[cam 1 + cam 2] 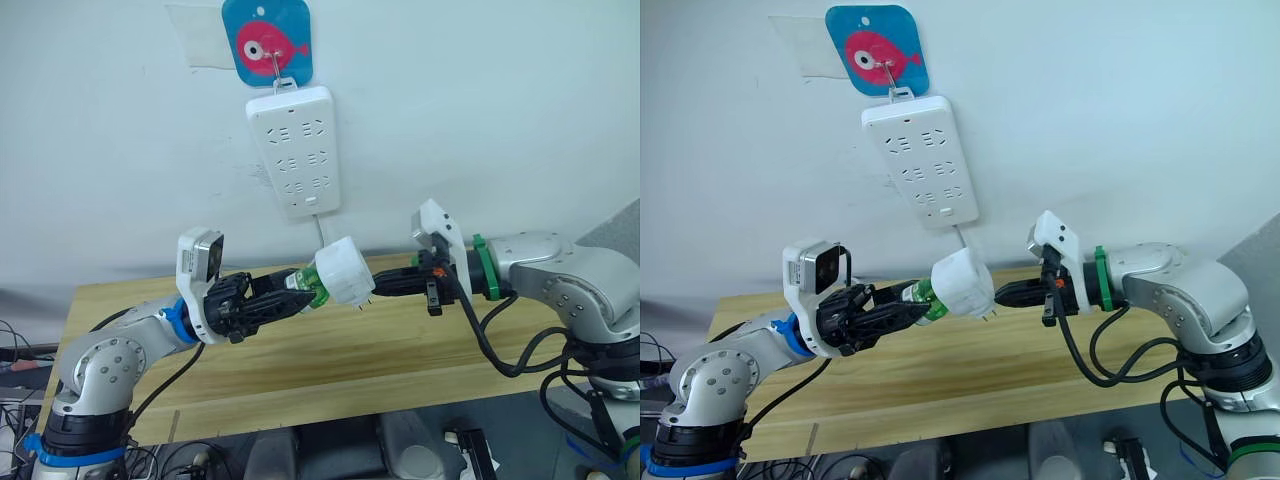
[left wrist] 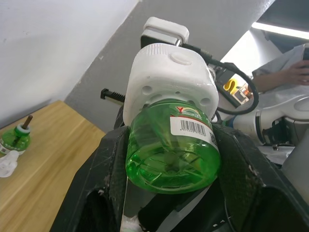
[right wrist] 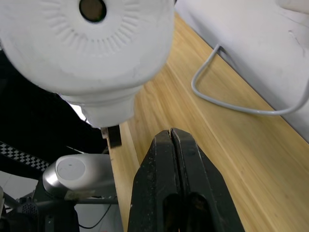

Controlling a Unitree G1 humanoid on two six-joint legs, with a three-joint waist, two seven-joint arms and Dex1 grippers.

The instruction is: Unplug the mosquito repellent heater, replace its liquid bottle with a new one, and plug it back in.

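The left tool is held up above the wooden surface, its black fingers pinching a green liquid bottle on either side. That bottle is seated in the mosquito repellent heater, a white rounded unit carried in the air over the middle of the surface, nearer its back edge than its front. It is tipped roughly sideways, bottle end toward the left arm, domed end with its round vent hole toward the right arm. Small prongs jut from its underside.

The right tool reaches in from the other side and stops just short of the heater's dome. Its fingers are pressed together with nothing between them, and there is a small gap between their tips and the white shell.

On the wall behind, a long white power strip hangs from a hook under a blue plaque with a pink fish. Its cord drops down and curls on the surface along the back edge.

A second small green bottle is on the right part of the surface, toward the back, mostly hidden behind the right tool.
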